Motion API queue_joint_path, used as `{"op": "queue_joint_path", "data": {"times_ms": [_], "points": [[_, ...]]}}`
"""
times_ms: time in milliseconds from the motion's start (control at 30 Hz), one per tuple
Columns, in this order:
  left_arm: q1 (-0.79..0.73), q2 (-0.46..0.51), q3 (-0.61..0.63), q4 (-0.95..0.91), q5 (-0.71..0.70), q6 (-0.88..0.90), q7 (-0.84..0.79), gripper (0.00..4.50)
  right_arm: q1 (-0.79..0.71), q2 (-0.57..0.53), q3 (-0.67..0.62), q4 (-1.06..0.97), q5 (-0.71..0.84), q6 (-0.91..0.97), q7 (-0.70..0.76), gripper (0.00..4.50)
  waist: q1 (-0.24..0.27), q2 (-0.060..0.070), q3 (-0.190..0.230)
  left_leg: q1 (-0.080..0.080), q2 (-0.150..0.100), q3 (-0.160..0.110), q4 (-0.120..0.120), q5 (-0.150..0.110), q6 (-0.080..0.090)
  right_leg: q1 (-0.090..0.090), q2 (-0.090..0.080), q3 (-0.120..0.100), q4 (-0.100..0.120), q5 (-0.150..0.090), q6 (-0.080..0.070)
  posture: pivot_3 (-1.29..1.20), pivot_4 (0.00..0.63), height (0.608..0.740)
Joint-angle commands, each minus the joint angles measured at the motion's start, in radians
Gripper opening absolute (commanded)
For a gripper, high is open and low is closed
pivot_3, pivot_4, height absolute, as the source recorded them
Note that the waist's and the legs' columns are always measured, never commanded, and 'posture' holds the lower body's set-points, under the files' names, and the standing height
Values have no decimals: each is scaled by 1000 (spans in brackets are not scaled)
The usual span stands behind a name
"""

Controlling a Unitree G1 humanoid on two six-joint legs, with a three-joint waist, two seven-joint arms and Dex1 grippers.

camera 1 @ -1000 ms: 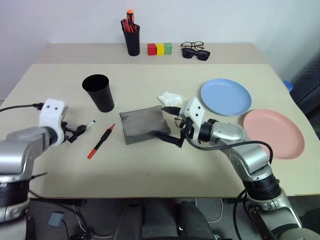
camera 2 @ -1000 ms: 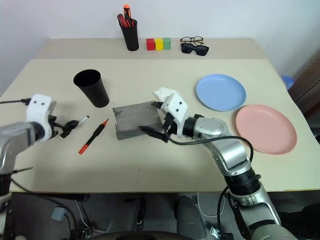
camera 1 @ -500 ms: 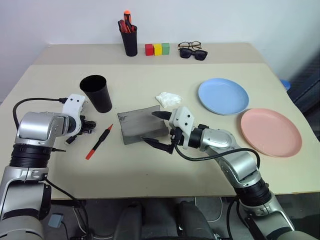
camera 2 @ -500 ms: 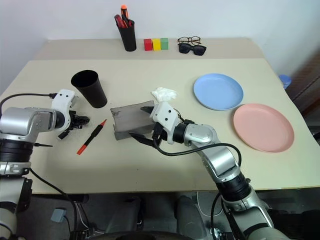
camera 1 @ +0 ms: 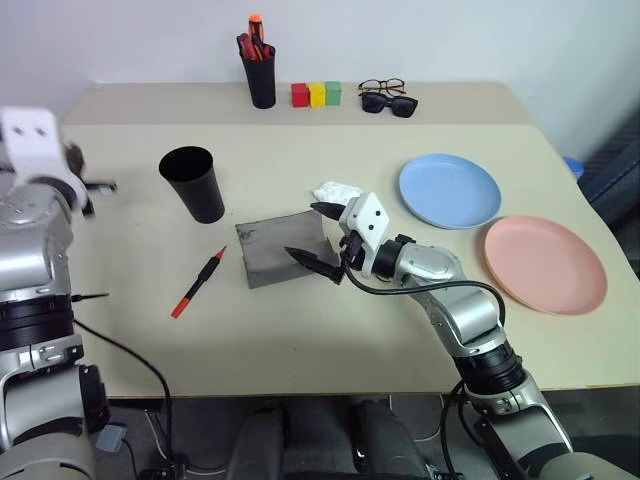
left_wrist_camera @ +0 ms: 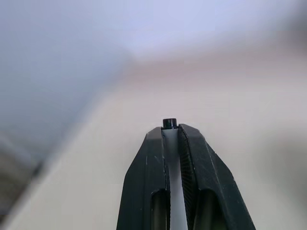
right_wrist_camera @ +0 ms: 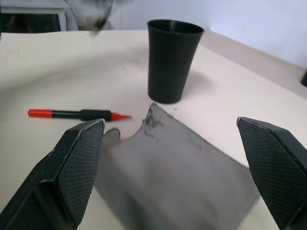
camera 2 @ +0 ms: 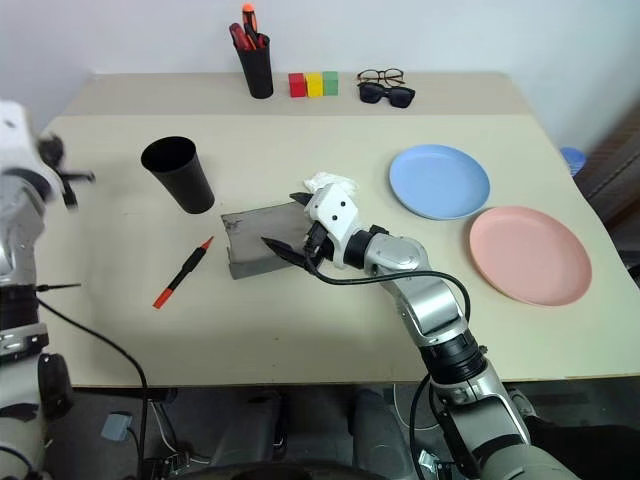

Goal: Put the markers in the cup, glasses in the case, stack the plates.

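A: Markers first: where's the white marker [left_wrist_camera: 169,125]?

B: Pinched in the left gripper [left_wrist_camera: 171,136], lying along the fingers with its black end poking past the tips. That gripper [camera 1: 82,185] is raised over the counter's [camera 1: 300,340] left edge.

A: And the cup [camera 1: 195,184]?

B: Upright, to the gripper's right and lower. The marker lies roughly level, so I judge it must tip end-down over the rim.

A: The other one?

B: Red marker [camera 1: 198,283] lies flat, in front of the cup, pointing diagonally at the case [camera 1: 285,248]. The left arm is nearer.

A: Right gripper [camera 1: 322,238]?

B: Spread wide, empty, over the closed case. Glasses [camera 1: 383,89] sit at the far edge; both plates [camera 1: 450,190] lie unstacked on the right.
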Motion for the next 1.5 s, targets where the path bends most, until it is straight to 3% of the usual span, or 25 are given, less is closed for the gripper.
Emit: {"op": "queue_joint_path", "data": {"times_ms": [33, 133, 333, 733, 833, 933, 1033, 1200, 1300, 1400, 1500], "points": [[-55, -47, -70, -69, 13, -155, -39, 21, -70, 65, -71, 34, -8, -79, -89, 4500, 3, 0, 0, 0, -1, 0, 0, 0, 0, 1, 0, 0, 0, 0, 1, 0, 150, 740], [-89, -89, -157, -23, 82, -289, -53, 21, -104, 99, -105, 74, -16, -115, -137, 4500, 1, 0, 0, 0, -3, 0, 1, 0, 0, 1, 0, 0, 0, 1, 1, 0, 150, 740], [-146, -187, -187, 122, 77, -417, -59, 21, -82, 101, -96, 63, -25, -125, -142, 4500, -14, 0, 0, 0, -1, 2, 0, 0, 0, -1, 3, 0, 1, 1, 1, 0, 150, 740], [-51, -225, -222, 158, 123, -471, -69, 21, -28, 96, -98, 19, -37, -119, -165, 4500, -32, 0, 0, 0, -1, 1, 1, 0, 0, -1, 3, 0, 2, 1, 1, 0, 150, 740], [-23, -238, -222, 143, 125, -471, -63, 1133, -32, 94, -100, 25, -31, -123, -157, 4500, -31, 0, 0, 0, -1, 1, 1, 0, 0, -1, 3, 0, 2, 1, 1, 0, 150, 740], [-25, -245, -208, 123, 122, -457, -37, 2608, -41, 95, -101, 35, -28, -126, -151, 4500, -31, 0, 0, 0, -1, 1, 1, 0, 0, -1, 3, 0, 2, 1, 1, 0, 150, 740], [-17, -250, -174, 47, 76, -431, -33, 2608, -40, 96, -99, 35, -27, -125, -145, 4500, -31, 0, 0, 0, -1, 1, 1, 0, 0, -1, 3, 0, 2, 1, 1, 0, 150, 740], [105, -192, -129, -286, -100, -187, -141, 2608, -28, 84, -102, 25, -26, -120, -132, 4500, -37, 0, 0, 0, 0, 2, 0, 0, 0, -1, 3, 0, 2, 1, 1, 0, 150, 740], [232, -53, -106, -504, -186, 136, -190, 2608, -22, 31, -115, 6, 14, -91, -54, 4500, -38, 0, 0, 1, 1, 1, 0, 0, 0, -1, 3, 1, 3, 1, 1, 0, 150, 740], [291, 84, -59, -676, -345, 573, -198, 2608, 0, -79, -139, -32, 84, -38, 75, 4500, -31, 0, 0, 1, 1, 0, 1, 0, 1, 0, 3, 0, 3, 1, 1, 0, 150, 740], [280, 121, -40, -746, -453, 868, -216, 2608, 15, -159, -137, -56, 122, -10, 167, 4500, -26, 0, 0, 2, 1, -2, 2, 0, 1, 4, 3, -1, 1, 1, 1, 0, 150, 740]]}}
